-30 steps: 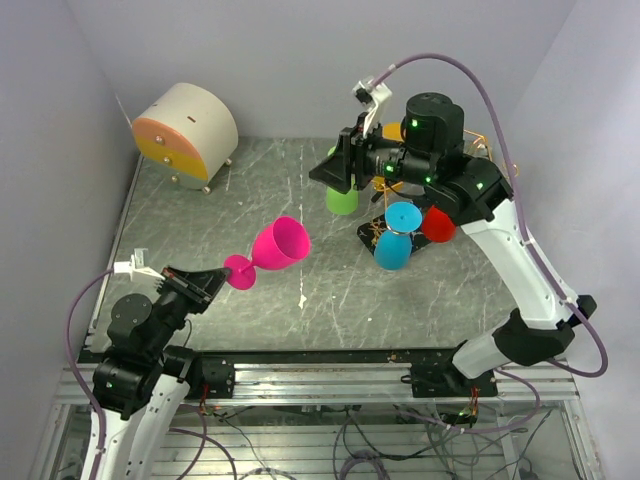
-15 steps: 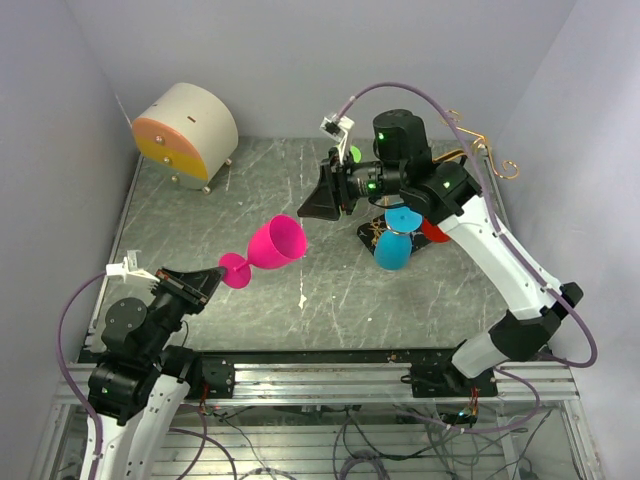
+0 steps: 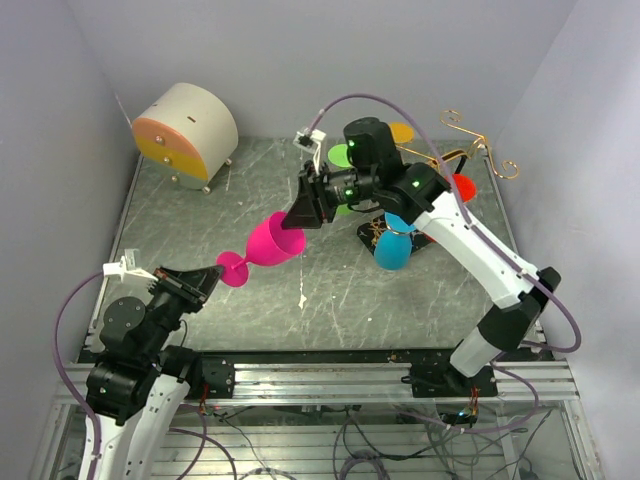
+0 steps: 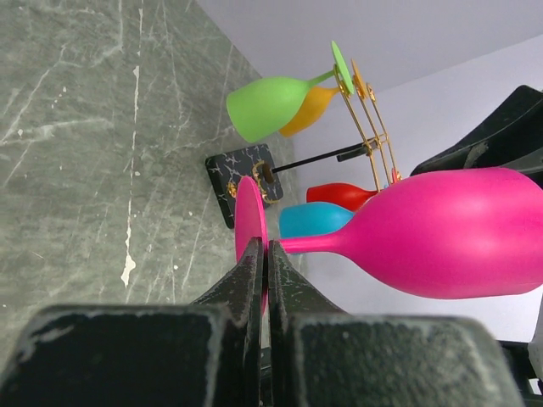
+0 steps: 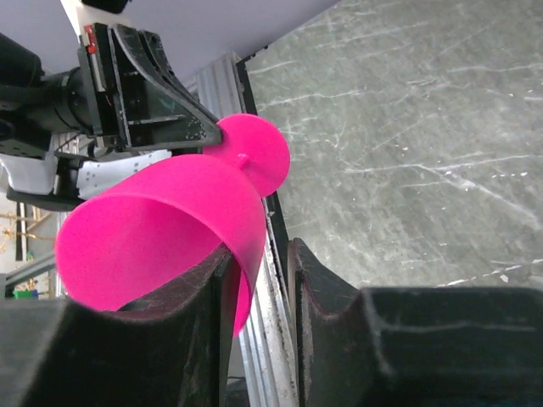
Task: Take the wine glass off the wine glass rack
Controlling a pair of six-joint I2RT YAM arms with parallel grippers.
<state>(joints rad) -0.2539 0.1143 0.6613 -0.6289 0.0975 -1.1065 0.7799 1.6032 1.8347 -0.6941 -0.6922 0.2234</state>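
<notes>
A pink wine glass [image 3: 278,243] is held on its side above the table, off the rack. My left gripper [image 3: 215,272] is shut on its round foot [image 4: 250,212], fingertips pinching the disc edge. My right gripper [image 3: 298,217] is open at the bowl's rim [image 5: 161,229]: one finger is inside the bowl, the other finger [image 5: 318,280] outside with a gap. The wine glass rack [image 3: 470,140], gold wire on a black base [image 3: 370,232], stands at the back right with blue [image 3: 393,250], green [image 4: 267,106], red [image 3: 462,185] and orange [image 3: 400,131] glasses hanging.
A round cream drawer box [image 3: 185,128] with an orange and yellow front sits at the back left corner. Walls close in the table at left, back and right. The metal rail [image 3: 320,365] with the arm bases runs along the near edge.
My right arm has swung left from the rack to the pink glass, and its jaws now straddle the bowl's rim. My left gripper has kept hold of the foot, nearly still.
</notes>
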